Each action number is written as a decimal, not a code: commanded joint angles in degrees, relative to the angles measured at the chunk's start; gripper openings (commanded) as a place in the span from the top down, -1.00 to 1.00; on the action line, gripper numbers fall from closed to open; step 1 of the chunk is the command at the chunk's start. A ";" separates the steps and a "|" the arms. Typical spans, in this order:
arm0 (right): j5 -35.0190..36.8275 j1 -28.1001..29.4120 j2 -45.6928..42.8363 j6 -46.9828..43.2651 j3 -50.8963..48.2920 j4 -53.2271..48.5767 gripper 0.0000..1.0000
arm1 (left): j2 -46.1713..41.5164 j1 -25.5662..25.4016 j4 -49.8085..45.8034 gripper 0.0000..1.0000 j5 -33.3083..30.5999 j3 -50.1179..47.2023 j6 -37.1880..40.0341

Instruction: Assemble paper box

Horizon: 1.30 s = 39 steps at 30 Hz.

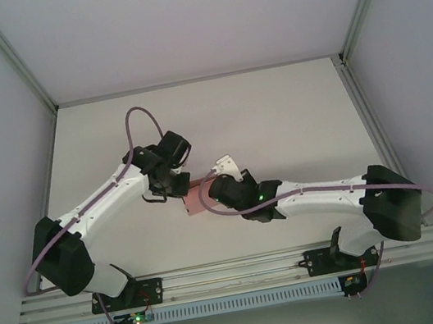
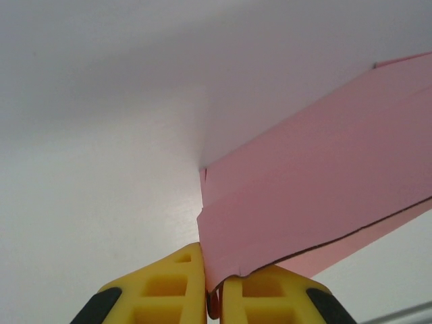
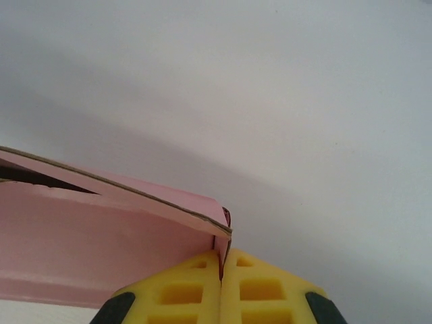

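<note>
The left gripper [image 2: 214, 289] has its yellow fingers [image 2: 169, 287] pressed together on the near corner of the paper box [image 2: 317, 196], with the pink card nipped in the slit between them. From that corner the card runs up and to the right, with a fold line along its middle and a dark cut edge below. The right gripper [image 3: 221, 266] pinches another folded corner, and the card's panels stretch off to its left under a brown-edged flap. From above, both grippers meet near the middle of the table [image 1: 274, 111] with the box between them. Open white tabletop spreads beyond them towards the far wall and both sides.
</note>
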 commanded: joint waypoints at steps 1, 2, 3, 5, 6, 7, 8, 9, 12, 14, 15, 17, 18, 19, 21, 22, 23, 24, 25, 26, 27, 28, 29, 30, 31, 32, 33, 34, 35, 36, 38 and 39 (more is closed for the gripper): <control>0.46 2.64 2.72 1.01 -0.59 -2.42 1.00 | 1.15 -0.13 -3.54 0.80 3.48 3.69 -7.03; 0.94 3.18 2.80 1.14 -0.91 -1.96 1.00 | 1.41 0.01 -3.05 0.80 4.73 3.72 -8.22; 1.20 3.55 2.75 1.27 -1.18 -1.54 1.00 | 1.77 0.30 -2.98 0.80 5.54 4.25 -9.33; 1.09 4.11 2.96 1.37 -1.77 -0.20 1.00 | 2.61 0.97 -2.66 0.80 7.51 5.01 -11.08; 1.09 4.38 3.15 1.41 -2.07 0.38 1.00 | 2.92 1.24 -2.55 0.80 7.65 5.33 -12.23; 1.13 4.63 3.37 1.83 -2.18 0.37 1.00 | 3.25 1.35 -2.45 0.80 8.17 5.30 -12.96; 1.41 4.95 3.65 2.14 -2.23 0.43 1.00 | 3.65 1.62 -2.14 0.80 9.46 5.46 -13.41; 1.88 5.33 3.99 2.29 -2.28 0.56 1.00 | 3.88 1.90 -1.60 0.80 10.25 5.40 -14.54; 2.33 6.04 4.98 2.69 -2.14 0.74 1.00 | 3.98 2.94 0.12 0.79 11.93 5.01 -16.69; 2.28 6.22 5.53 2.98 -2.11 0.69 1.00 | 3.98 3.65 0.89 0.79 13.82 5.16 -16.93; 2.04 6.24 5.76 3.11 -2.27 0.64 1.00 | 3.90 4.18 1.34 0.78 15.43 5.10 -17.21; 1.73 6.24 6.02 3.27 -2.35 0.93 1.00 | 3.96 4.74 1.44 0.77 17.45 5.19 -17.65; 1.55 6.24 6.17 3.37 -2.52 1.08 1.00 | 4.01 5.00 0.98 0.77 17.81 5.33 -17.77; 1.58 6.24 6.33 3.39 -2.63 1.28 1.00 | 3.99 5.43 1.03 0.77 18.87 5.22 -18.05; 1.27 6.24 6.82 3.26 -3.06 1.87 1.00 | 4.00 6.32 2.00 0.77 21.59 4.34 -19.69; 1.34 6.24 7.11 3.13 -3.07 1.81 1.00 | 3.81 6.63 3.25 0.77 23.35 3.78 -20.13; 1.12 6.30 7.45 3.16 -3.07 1.52 1.00 | 3.60 6.67 4.06 0.78 24.04 3.36 -21.19; 1.09 6.28 7.72 3.23 -2.86 1.21 1.00 | 3.53 6.74 4.72 0.81 24.57 3.29 -21.94; 0.72 6.29 7.88 3.38 -2.90 1.04 1.00 | 3.54 6.87 5.29 0.82 25.39 3.57 -22.28; 0.48 6.35 8.02 3.51 -2.92 1.00 1.00 | 3.65 7.03 4.87 0.90 26.04 4.14 -22.71; 0.38 6.37 8.12 3.69 -3.09 1.01 1.00 | 3.84 7.30 4.65 0.92 26.88 4.89 -22.29; 0.21 6.37 8.12 3.79 -3.27 1.07 1.00 | 4.19 7.52 3.44 0.93 26.61 6.14 -21.54; 0.29 6.41 8.24 3.79 -3.38 1.02 1.00 | 4.48 7.75 2.00 0.95 25.59 7.12 -20.89; 0.39 6.41 8.24 3.77 -3.51 0.96 1.00 | 4.82 7.82 0.99 0.95 24.67 7.74 -20.03; 0.61 6.41 8.15 3.99 -3.60 0.83 1.00 | 5.27 7.80 -0.24 0.95 23.72 8.28 -19.58; 0.82 6.41 7.94 4.25 -3.60 0.46 1.00 | 5.37 7.79 -0.16 0.95 24.33 7.94 -19.14; 1.06 6.41 7.84 4.34 -3.73 0.37 1.00 | 5.35 7.80 0.20 0.96 25.09 7.41 -18.82; 1.22 6.41 7.66 4.44 -3.82 0.51 1.00 | 5.38 7.80 0.15 0.96 24.90 6.73 -18.31; 1.27 6.41 7.54 4.67 -3.83 0.52 1.00 | 5.30 7.71 -0.03 0.96 24.66 6.23 -17.27; 1.20 6.41 7.42 4.56 -3.88 0.74 1.00 | 5.28 7.69 -1.02 0.96 23.84 6.02 -15.74; 1.18 6.42 7.52 4.30 -3.86 0.82 1.00 | 5.28 7.62 -4.41 0.96 21.22 5.82 -11.11; 1.39 6.41 7.48 4.26 -3.87 0.67 1.00 | 5.31 7.62 -6.51 1.00 19.12 5.69 -9.48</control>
